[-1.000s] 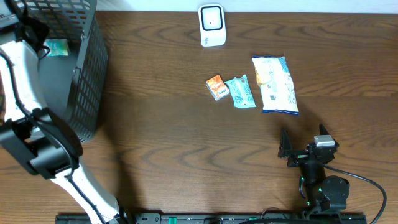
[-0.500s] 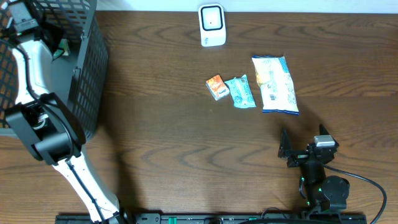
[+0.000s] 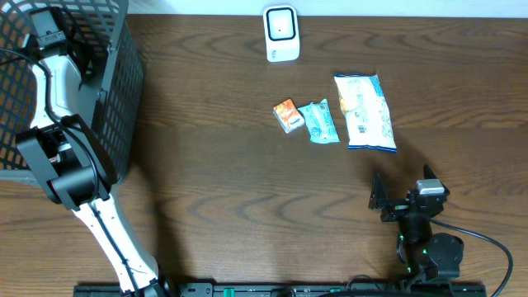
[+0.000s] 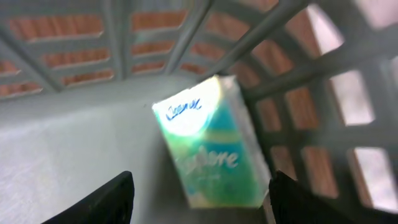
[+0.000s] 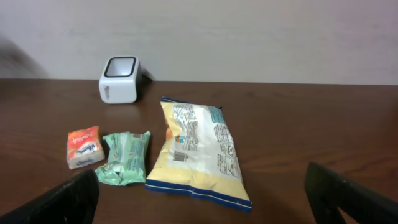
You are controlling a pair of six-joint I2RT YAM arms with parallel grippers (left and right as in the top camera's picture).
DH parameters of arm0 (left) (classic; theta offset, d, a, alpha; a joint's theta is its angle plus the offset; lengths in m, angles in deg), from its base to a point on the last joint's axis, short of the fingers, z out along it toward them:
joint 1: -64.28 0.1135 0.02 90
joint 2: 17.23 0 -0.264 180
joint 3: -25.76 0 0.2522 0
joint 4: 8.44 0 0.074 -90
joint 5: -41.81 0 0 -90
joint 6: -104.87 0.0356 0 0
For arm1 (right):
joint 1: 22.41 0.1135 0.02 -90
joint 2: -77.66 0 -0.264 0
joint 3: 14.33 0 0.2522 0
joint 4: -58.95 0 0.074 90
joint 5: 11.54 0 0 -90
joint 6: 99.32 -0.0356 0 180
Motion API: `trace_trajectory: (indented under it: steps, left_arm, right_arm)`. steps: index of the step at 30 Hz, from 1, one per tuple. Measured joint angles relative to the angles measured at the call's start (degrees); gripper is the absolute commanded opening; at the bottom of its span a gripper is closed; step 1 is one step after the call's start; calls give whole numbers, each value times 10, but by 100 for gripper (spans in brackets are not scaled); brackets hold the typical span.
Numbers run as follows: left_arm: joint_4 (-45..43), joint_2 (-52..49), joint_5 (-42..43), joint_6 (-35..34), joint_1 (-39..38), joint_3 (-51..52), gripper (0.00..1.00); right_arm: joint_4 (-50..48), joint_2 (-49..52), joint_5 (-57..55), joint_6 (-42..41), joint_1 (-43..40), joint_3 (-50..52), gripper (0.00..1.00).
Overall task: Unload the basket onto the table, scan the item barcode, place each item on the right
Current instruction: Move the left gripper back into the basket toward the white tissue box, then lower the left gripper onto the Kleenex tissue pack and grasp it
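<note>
My left gripper (image 4: 202, 208) is down inside the black mesh basket (image 3: 115, 99) at the table's far left, open. A green tissue pack (image 4: 208, 146) lies on the basket floor against the wall, just ahead of the fingertips, with a gap on the left only. From overhead the left gripper (image 3: 82, 56) covers that pack. The white scanner (image 3: 280, 33) stands at the back centre. My right gripper (image 3: 404, 198) rests open near the front edge, nothing between its fingers (image 5: 68, 199).
An orange pack (image 3: 287, 115), a mint-green packet (image 3: 320, 122) and a yellow snack bag (image 3: 364, 111) lie in a row right of centre, ahead of my right gripper (image 5: 208, 208). The basket walls closely surround the left gripper.
My left arm has swung right and deeper into the basket, over the tissue pack, which no longer shows from overhead. The right arm has not moved.
</note>
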Motion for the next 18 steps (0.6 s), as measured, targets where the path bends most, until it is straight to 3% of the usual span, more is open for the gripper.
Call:
trace_trajectory:
  steps: [14, 17, 18]
  left_arm:
    - [-30, -35, -2, 0, 0, 0, 67]
    - [-37, -35, -3, 5, 0, 0, 55]
    - [-38, -35, -3, 7, 0, 0, 46]
  right_arm:
    - [0, 0, 0, 0, 0, 0, 99]
    - [0, 0, 0, 0, 0, 0, 99]
    - [0, 0, 0, 0, 0, 0, 99]
